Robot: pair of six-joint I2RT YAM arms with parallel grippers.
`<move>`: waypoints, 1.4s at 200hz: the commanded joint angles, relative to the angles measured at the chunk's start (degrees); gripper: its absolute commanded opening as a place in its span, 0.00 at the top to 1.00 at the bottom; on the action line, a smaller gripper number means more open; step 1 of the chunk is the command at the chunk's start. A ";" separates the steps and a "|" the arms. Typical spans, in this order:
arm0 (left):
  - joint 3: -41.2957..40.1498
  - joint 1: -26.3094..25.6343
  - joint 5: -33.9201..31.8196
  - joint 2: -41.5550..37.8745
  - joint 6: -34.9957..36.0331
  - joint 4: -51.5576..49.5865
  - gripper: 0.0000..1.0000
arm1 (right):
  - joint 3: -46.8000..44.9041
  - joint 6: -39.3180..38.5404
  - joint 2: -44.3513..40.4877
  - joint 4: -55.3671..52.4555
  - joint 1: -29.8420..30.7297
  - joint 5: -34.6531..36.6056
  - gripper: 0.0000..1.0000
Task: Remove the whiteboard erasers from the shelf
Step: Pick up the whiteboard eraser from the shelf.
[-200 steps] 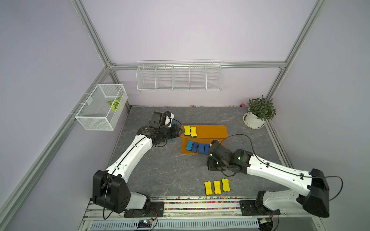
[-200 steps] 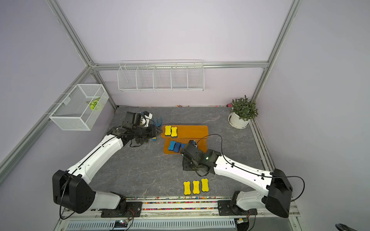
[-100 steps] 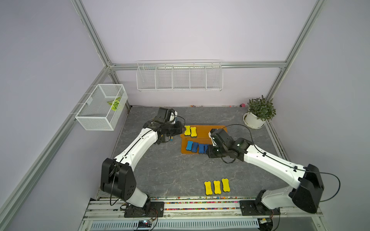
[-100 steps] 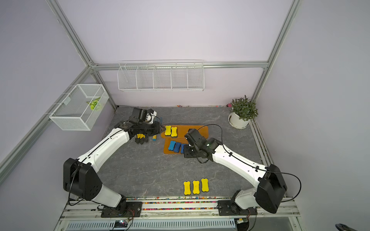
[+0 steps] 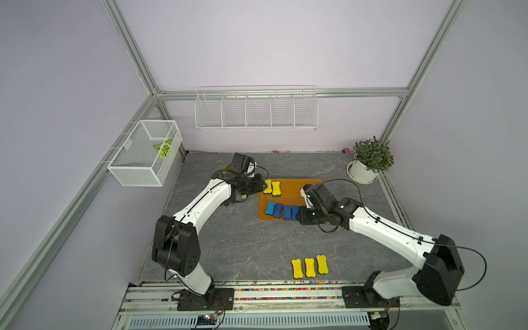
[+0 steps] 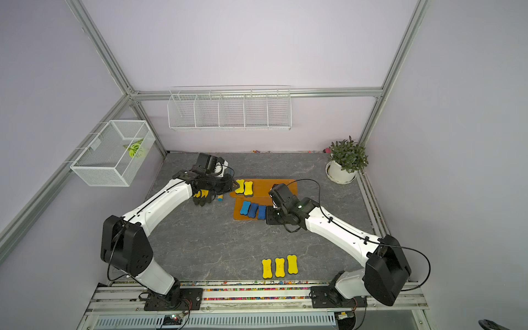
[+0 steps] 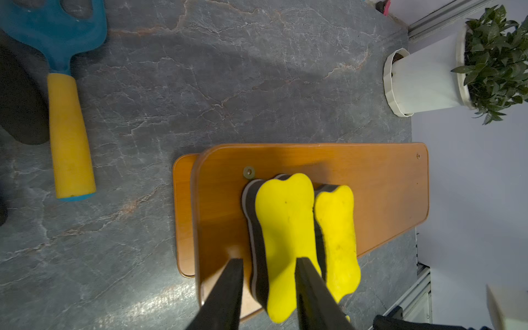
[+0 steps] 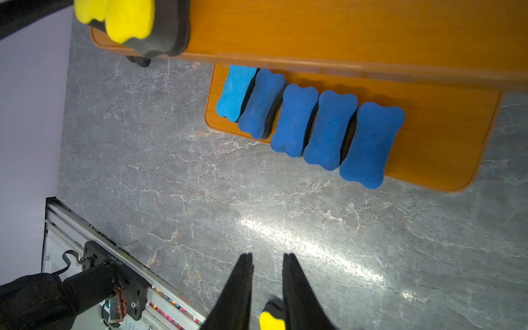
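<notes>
In both top views the grey stone-patterned table fills the floor of the cell. A white wire rack hangs on the far wall and a white mesh basket on the left wall. The orange-brown shelf sits mid-table toward the far side, with its lower tier on the near side. A potted plant stands in the far right corner.

The left gripper is at the left end of the upper tier, where two yellow erasers lie side by side. Its jaws straddle the left one. That eraser rests on the wood, and I cannot tell whether the jaws press it.

On the lower tier five blue erasers lie in a row. The right gripper hovers by the right end of that row, its jaws a little apart with nothing between them.

Off the shelf, three yellow erasers lie on the table by its near edge, right of centre.
</notes>
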 commanded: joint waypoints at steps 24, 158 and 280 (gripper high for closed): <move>2.38 -0.62 -0.86 1.76 -0.25 -0.51 0.67 | -1.79 -1.19 -1.18 2.07 -1.32 -1.55 0.74; 3.13 -0.97 -2.80 4.51 0.46 -1.87 1.00 | -1.67 -3.03 -1.34 1.73 -4.82 -4.07 0.74; 1.19 -0.89 -3.57 -6.67 -0.66 -1.92 1.00 | -0.02 -3.89 -3.37 3.00 -6.20 -4.71 0.74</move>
